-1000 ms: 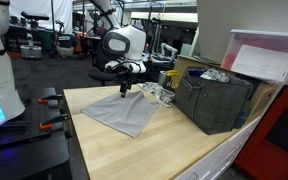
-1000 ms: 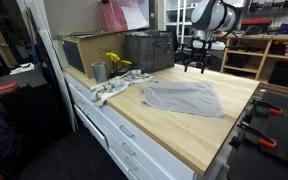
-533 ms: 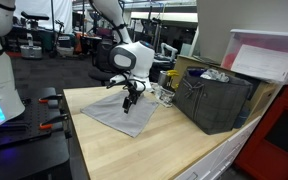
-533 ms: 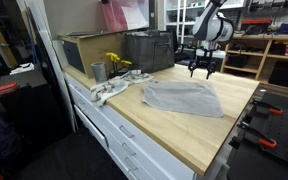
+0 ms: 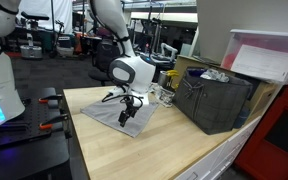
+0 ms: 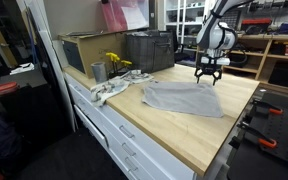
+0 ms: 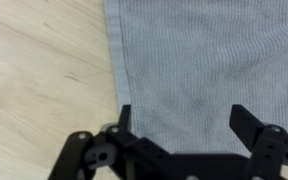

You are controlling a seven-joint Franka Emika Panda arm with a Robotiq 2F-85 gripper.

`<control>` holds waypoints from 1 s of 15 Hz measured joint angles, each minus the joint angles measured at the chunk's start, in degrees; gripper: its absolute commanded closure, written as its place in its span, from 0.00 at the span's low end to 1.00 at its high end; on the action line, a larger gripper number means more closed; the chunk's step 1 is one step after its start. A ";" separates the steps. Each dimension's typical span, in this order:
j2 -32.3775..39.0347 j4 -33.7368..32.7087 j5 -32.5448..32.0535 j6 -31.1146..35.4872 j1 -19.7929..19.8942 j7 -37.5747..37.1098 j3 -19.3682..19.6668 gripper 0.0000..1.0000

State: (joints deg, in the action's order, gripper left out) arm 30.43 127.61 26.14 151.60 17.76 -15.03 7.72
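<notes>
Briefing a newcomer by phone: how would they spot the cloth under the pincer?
Find the wooden worktop with the dark crate at its back. The grey cloth lies spread flat on it, below the open pincer. The other rag, beside the metal cup, is pale and crumpled.

Light wood benchtop (image 6: 184, 135). Flat on it, near middle: grey cloth (image 6: 184, 98), one straight edge against bare wood in wrist view. Toward back: dark crate (image 6: 149, 50), tan box (image 6: 84, 50) beside it. In front of box: metal cup (image 6: 98, 71), crumpled rag (image 6: 112, 90) just beside cup.
</notes>
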 measured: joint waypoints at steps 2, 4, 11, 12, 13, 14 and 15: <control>0.23 0.70 -0.05 1.49 0.03 0.03 0.74 0.00; 0.23 1.65 -0.15 3.36 0.06 0.16 1.42 0.00; 0.51 2.47 0.17 6.29 3.50 5.35 0.65 0.00; 0.60 2.21 0.83 6.35 4.78 6.58 -0.26 0.00; 0.72 1.87 1.82 6.37 6.18 8.03 -1.33 0.00; 0.91 1.45 3.05 6.37 7.64 9.53 -2.54 0.00; 1.22 0.89 4.29 6.37 9.03 10.90 -3.76 0.00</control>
State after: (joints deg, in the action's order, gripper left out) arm 31.66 128.50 30.43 157.97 26.79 -4.13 3.96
